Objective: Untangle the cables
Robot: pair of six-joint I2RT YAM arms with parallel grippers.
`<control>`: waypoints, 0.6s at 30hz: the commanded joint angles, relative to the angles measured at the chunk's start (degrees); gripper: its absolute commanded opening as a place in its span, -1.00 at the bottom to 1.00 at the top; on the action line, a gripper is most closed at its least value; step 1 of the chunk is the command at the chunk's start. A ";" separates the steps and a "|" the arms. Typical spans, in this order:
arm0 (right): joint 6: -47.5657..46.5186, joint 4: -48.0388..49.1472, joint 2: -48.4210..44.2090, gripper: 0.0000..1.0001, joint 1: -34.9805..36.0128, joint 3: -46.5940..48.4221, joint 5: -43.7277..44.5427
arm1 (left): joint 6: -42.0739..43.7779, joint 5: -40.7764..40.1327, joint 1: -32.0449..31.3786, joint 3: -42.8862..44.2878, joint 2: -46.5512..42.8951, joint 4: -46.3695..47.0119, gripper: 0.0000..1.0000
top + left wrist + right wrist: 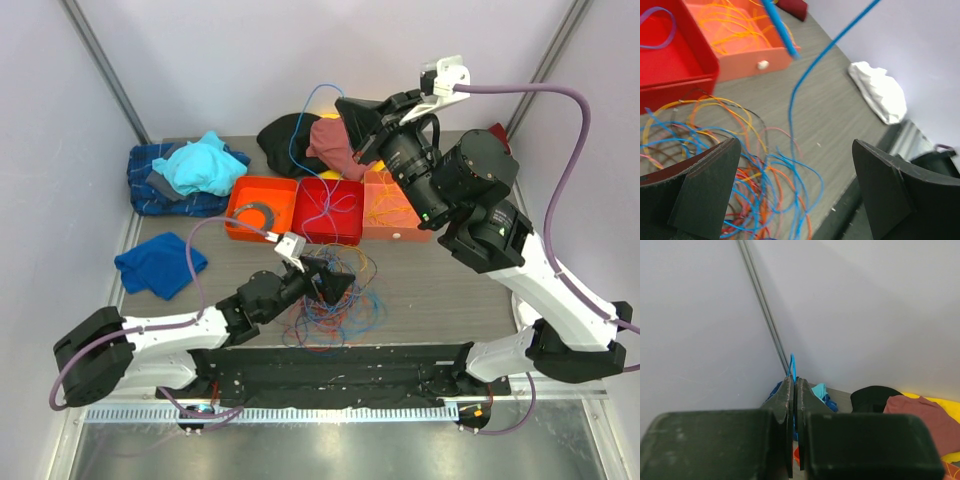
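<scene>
A tangle of thin cables (335,305) in blue, orange, yellow and red lies on the table near the front; it also shows in the left wrist view (740,165). My left gripper (338,285) (795,195) is open just above the tangle, holding nothing. My right gripper (345,108) (794,385) is raised high at the back and shut on a blue cable (300,125) (792,362), which loops above the jaws and hangs down to the pile (800,90).
Three trays stand in a row: an orange one (260,207) holding a dark coil, a red one (328,210) and a light orange one (385,212) (740,35) with cables in them. Cloths lie behind and left (190,170) (160,263). A white crumpled piece (877,92) lies right.
</scene>
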 commanded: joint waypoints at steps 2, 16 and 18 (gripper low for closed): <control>0.64 0.64 -2.39 -0.99 0.37 -0.05 -0.76 | 5.21 -7.12 0.60 4.75 1.52 4.75 1.00; 1.70 1.34 -5.91 -0.98 0.37 -4.88 0.29 | 3.90 -3.52 3.24 10.03 7.95 4.41 -0.51; 1.61 1.69 -7.31 -0.98 0.37 -6.55 1.09 | 4.60 -4.48 3.41 10.99 4.35 -2.61 -1.00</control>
